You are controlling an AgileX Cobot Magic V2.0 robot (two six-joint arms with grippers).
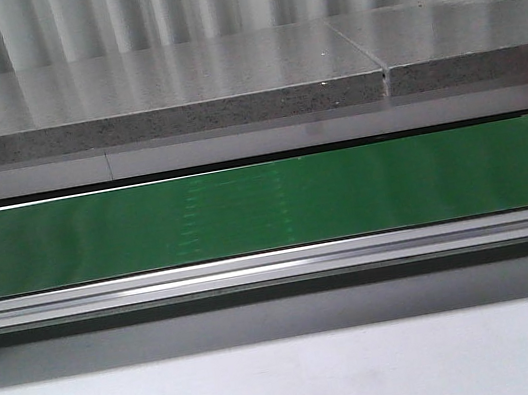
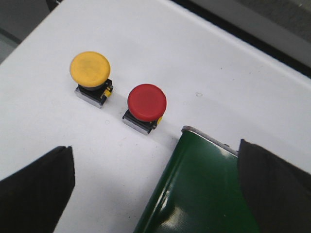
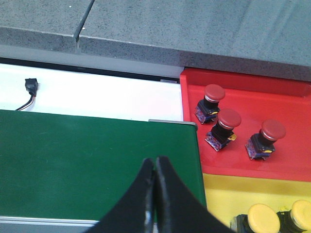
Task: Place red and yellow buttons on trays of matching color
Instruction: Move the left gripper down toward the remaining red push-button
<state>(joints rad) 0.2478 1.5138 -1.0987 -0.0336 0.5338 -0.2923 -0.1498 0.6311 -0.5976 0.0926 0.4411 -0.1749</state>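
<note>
Two buttons sit on the white desk (image 2: 146, 43) ahead of my wide-open, empty left pincer (image 2: 155, 182): red button (image 2: 146, 101) nearer, yellow button (image 2: 90, 68) beyond. My right pincer (image 3: 155, 170) is closed, empty.

A belt (image 1: 266, 207) runs left to right across the worktop (image 1: 295, 385), with a rail (image 1: 276, 266) along its front edge and a ledge (image 1: 156, 94) behind it. Off one end corner of the belt, two buttons stand near each other on the worktop, the first button (image 2: 90, 68) farther from the belt than the second button (image 2: 146, 100). At the belt's other end a tray (image 3: 291, 97) lies against the ledge, holding three buttons (image 3: 228, 119). A second tray (image 3: 228, 194) touches its front side, holding three more buttons (image 3: 264, 217). A cable (image 3: 29, 94) lies between belt and ledge.
</note>
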